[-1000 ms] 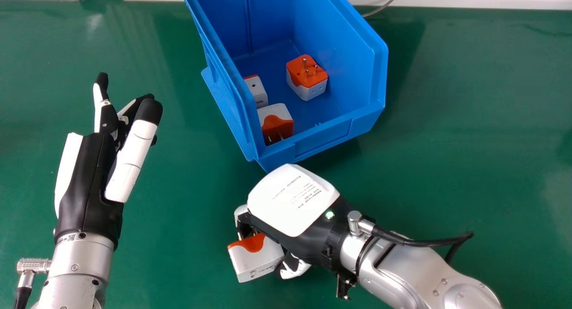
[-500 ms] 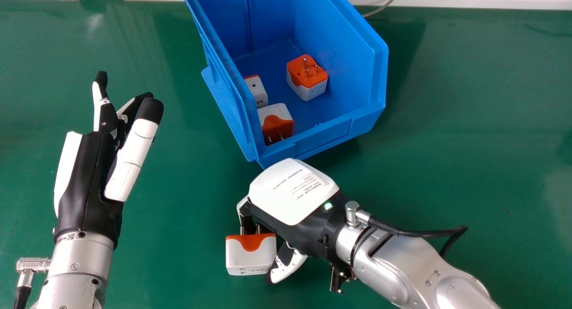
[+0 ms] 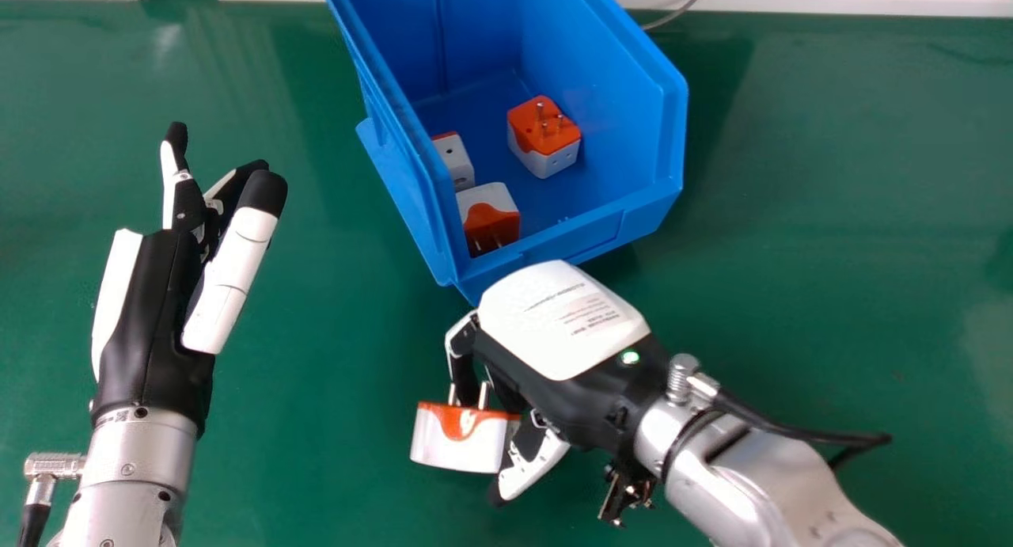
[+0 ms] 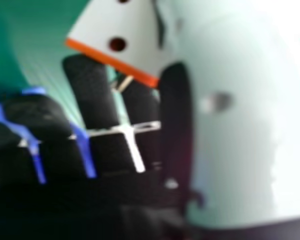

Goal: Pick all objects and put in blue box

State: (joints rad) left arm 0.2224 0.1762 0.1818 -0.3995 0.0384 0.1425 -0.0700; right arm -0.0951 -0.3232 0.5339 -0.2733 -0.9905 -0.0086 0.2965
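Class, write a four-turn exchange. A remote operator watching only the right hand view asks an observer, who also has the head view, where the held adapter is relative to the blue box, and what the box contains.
Operator: Is the adapter in my right hand over the blue box?
Observer: No. It is outside the box, on the robot's side of the near wall, with green surface beneath it.
Operator: Is anything inside the box?
Observer: Yes, three orange-and-white adapters. One lies toward the right wall, prongs up; the other two are by the left wall.
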